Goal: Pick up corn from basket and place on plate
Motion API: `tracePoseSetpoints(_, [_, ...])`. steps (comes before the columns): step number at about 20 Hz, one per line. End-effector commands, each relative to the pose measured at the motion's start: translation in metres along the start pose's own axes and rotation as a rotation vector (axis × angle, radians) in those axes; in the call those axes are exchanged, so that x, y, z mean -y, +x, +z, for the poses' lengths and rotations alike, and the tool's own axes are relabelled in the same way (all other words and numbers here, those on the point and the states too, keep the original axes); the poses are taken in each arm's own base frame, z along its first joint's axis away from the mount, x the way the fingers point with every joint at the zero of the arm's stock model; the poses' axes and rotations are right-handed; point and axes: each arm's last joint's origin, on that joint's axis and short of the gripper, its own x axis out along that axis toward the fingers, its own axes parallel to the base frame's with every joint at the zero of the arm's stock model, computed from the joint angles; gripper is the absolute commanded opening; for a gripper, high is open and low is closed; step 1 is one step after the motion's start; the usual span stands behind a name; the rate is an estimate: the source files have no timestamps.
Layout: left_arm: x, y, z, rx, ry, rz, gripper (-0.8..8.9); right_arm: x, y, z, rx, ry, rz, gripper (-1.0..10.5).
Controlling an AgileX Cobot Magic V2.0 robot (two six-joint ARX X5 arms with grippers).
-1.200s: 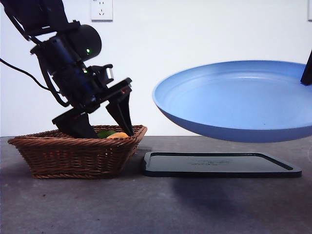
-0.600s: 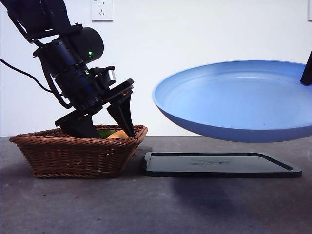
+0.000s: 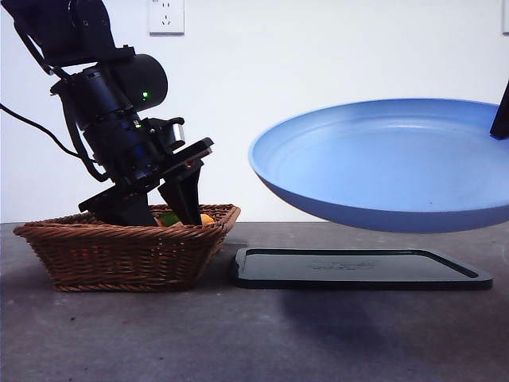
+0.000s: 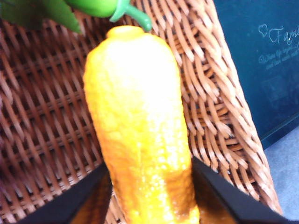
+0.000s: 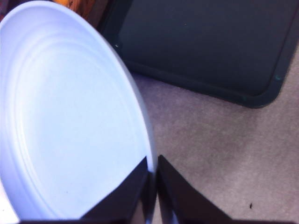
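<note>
Glossy orange-yellow corn cob (image 4: 140,135) is clamped by the left gripper (image 4: 149,186) inside the brown woven wicker basket (image 3: 119,251); the round light-blue plate (image 3: 390,163) is held aloft, its rim pinched by the right gripper (image 5: 152,175).

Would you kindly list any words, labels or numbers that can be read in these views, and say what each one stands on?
"Fam…", after a small heart outline: faint pale script on the black tray beside the basket, cut off by the left wrist view's edge.
A second line beneath it on the tray: too blurred to read.
Faint mark on the tray's surface in the front view: too small to read.
Nothing readable elsewhere.
</note>
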Motion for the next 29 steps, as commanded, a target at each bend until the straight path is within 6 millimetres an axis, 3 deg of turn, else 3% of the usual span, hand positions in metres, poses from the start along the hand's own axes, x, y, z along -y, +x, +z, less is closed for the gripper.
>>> tracePoseSetpoints(1, [-0.005,0.005,0.001,-0.015,0.000,0.009,2.05,-0.002,-0.002,0.005,0.021,0.002,0.007,0.0])
tracePoseSetpoints(5, [-0.010,-0.002,0.002,-0.010,-0.021,0.016,2.05,-0.002,-0.002,0.005,0.021,0.002,0.007,0.0])
tracePoseSetpoints(9, [-0.004,-0.028,0.006,0.053,-0.010,0.013,2.05,-0.002,-0.002,0.006,0.031,0.020,0.007,0.0])
tracePoseSetpoints(15, [0.030,-0.097,0.009,0.225,0.068,-0.152,2.05,0.007,0.019,0.018,0.011,0.102,0.008,0.0])
tracePoseSetpoints(18, [0.053,-0.116,0.004,0.250,0.138,-0.270,2.05,0.014,0.039,0.025,-0.016,0.147,0.040,0.0])
tracePoseSetpoints(23, [0.095,-0.095,-0.007,0.168,0.279,-0.355,2.06,0.022,0.067,0.038,-0.015,0.234,0.153,0.0])
tracePoseSetpoints(29, [0.122,-0.052,-0.018,0.054,0.415,-0.352,2.06,0.023,0.071,0.041,-0.011,0.254,0.186,0.0])
